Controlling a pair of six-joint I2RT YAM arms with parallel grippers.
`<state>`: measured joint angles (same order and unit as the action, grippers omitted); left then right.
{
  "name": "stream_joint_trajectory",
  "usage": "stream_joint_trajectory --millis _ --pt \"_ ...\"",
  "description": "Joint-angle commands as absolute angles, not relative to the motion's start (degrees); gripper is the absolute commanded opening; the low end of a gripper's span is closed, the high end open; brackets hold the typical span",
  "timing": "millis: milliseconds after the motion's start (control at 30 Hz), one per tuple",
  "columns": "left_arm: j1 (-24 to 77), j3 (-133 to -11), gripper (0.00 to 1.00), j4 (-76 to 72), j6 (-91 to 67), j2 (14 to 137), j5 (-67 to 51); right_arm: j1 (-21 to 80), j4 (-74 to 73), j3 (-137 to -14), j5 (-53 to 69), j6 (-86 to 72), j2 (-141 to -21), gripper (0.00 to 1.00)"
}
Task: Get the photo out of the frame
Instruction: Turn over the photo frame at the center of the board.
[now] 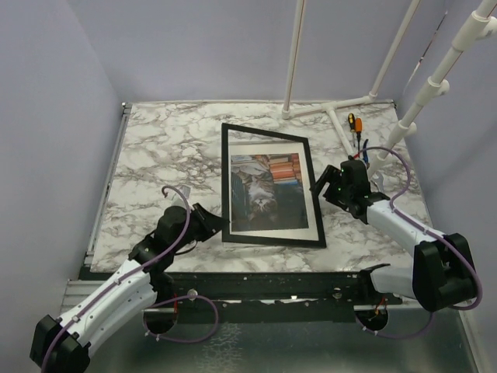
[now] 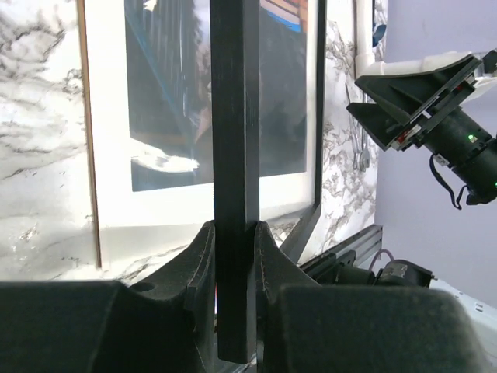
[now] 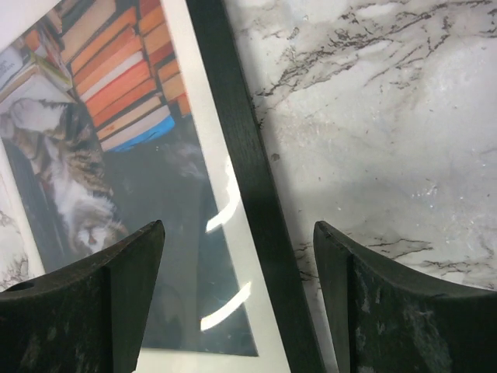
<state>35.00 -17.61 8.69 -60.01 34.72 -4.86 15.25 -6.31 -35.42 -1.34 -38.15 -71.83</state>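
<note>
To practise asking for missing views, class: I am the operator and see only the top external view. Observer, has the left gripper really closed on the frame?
Observer: Yes. The left wrist view shows the left gripper shut on the frame, clamping its black edge.
Operator: Is the right gripper gripping too?
Observer: No. The right gripper is open, a finger on either side of the frame's edge, one over the marble table.
Operator: Is the photo out yet?
Observer: No. The cat photo lies inside, bordered by the white mat.
</note>
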Motion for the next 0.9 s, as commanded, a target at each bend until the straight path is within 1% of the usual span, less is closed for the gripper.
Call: stream_joint_trajectory --millis 0,133,267,367,433,500,600,733,867 --pt "35.2 -9.9 0.0 8.1 -62.1 28.9 -0.5 14.8 -7.0 -33.9 -2.7 -37.3 -71.6 0.78" --pt "35.2 -5.7 0.01 8.1 -62.8 24.2 1.1 14.8 -7.0 -33.8 -2.9 -37.1 -71.7 0.78" --pt "35.2 -5.2 0.03 8.1 -62.0 23.0 1.2 14.8 -7.0 -34.1 -3.0 -36.7 -71.9 0.78" --pt "35.2 -6.1 0.11 8.4 -60.6 24.7 1.4 14.8 -6.7 -34.6 -2.0 -36.0 -72.9 0.78" --pt "35.2 -7.2 0.13 9.3 -59.5 27.0 1.8 14.8 -6.6 -34.9 -1.6 -35.6 -73.8 0.77" --pt "35.3 -8.3 0.13 9.9 -58.2 29.7 2.2 14.8 -6.5 -35.3 -1.2 -35.1 -74.7 0.76" --pt "35.2 -10.5 0.11 9.8 -56.3 33.4 1.9 14.8 -6.5 -36.4 -0.5 -33.6 -76.9 0.74" --pt "35.2 -12.6 0.12 10.0 -54.8 34.7 1.7 14.8 -7.4 -38.3 -0.4 -31.9 -80.6 0.72" --pt "35.2 -13.1 0.13 10.8 -54.7 34.2 2.1 14.8 -8.0 -39.8 -0.7 -30.8 -82.2 0.64"
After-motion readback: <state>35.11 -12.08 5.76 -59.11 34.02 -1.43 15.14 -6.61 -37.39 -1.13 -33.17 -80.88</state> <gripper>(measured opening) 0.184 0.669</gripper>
